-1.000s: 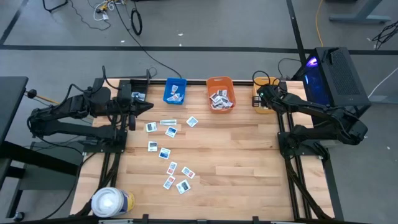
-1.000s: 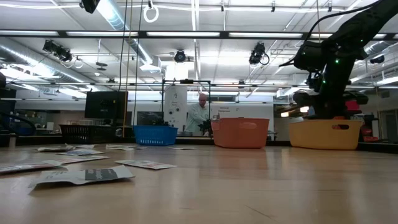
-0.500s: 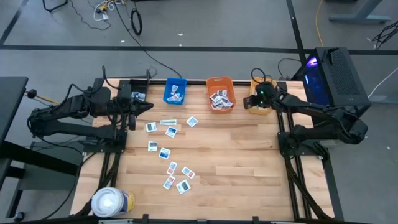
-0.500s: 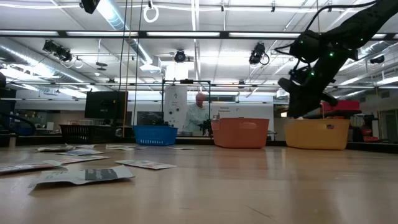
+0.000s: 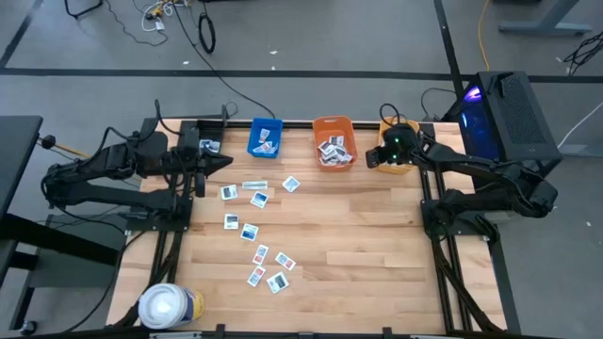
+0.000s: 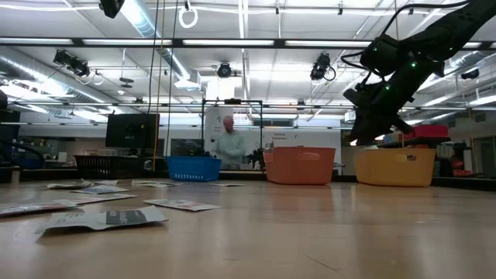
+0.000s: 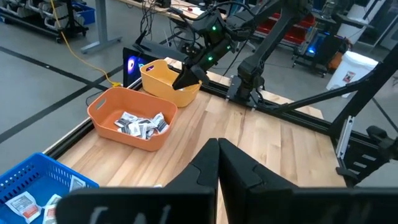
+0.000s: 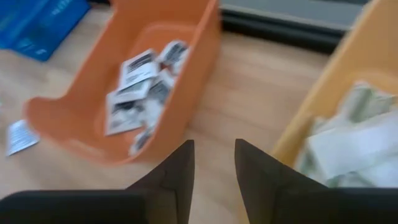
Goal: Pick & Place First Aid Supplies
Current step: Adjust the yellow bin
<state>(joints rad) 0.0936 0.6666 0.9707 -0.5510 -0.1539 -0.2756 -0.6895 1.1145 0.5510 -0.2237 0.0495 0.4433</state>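
First aid supplies, small white packets (image 5: 256, 226), lie flat and scattered on the left half of the wooden table. More packets fill the blue bin (image 5: 266, 137), the orange bin (image 8: 81, 118) and the yellow bin (image 8: 311, 112), which holds pale strips (image 8: 354, 140). My right gripper (image 8: 213, 146) hangs open and empty above the table between the orange and yellow bins, slanting down. My left gripper (image 7: 217, 155) is shut and empty at the far left, left of the blue bin, pointing toward the table's right.
The three bins stand in a row along the far edge. A large tub with a white lid (image 5: 170, 306) sits at the near left corner. A dark computer tower (image 5: 509, 113) stands beyond the right edge. Bare wood (image 5: 367, 245) covers the right half. A person stands far behind the table.
My right gripper has come up out of the yellow bin and swung toward the table's left, toward the orange bin, tipping from pointing straight down to a slant. The person in the background has walked to the left.
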